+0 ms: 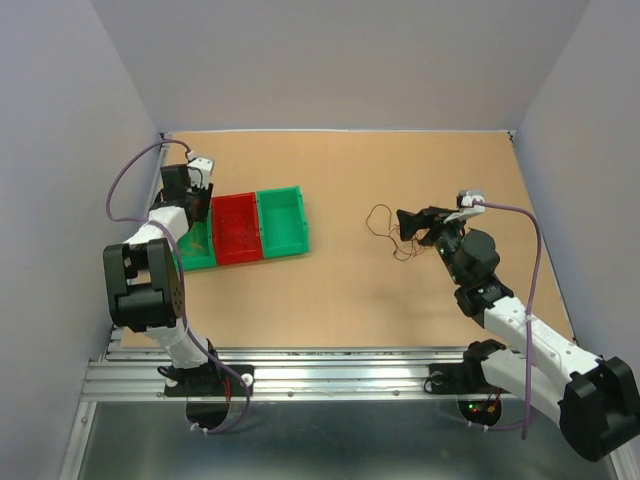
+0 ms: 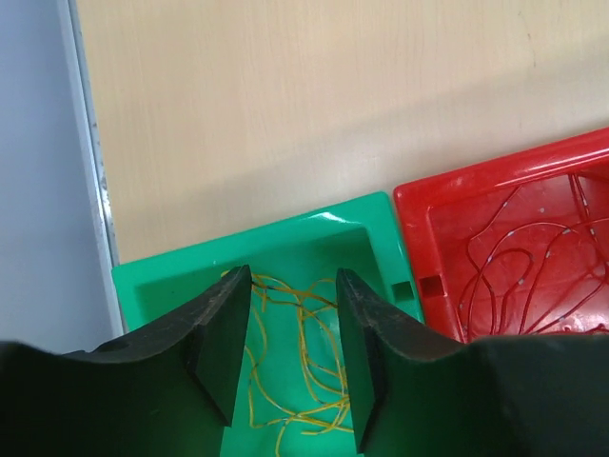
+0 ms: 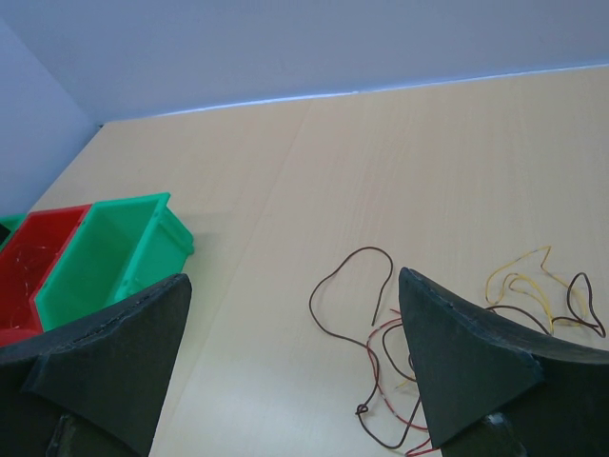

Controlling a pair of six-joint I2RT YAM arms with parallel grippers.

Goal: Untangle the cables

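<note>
Right gripper (image 3: 293,284), jaws wide, hovers over tangled cables (image 3: 373,354) at the middle of the table (image 1: 340,300), left gripper (image 2: 293,286) half-open and empty above yellow wire (image 2: 304,319) in the left-edge green bin (image 2: 314,221); sorting looks underway, and next needs pinching one strand.

Bending the left arm (image 1: 150,270) back, pointing the left claw (image 2: 293,281) downward, jaws standing partly apart, gripping nothing. Stretching the right arm (image 1: 520,325) forward, right claw (image 3: 293,278) gaping wide open, gripping nothing either.
</note>
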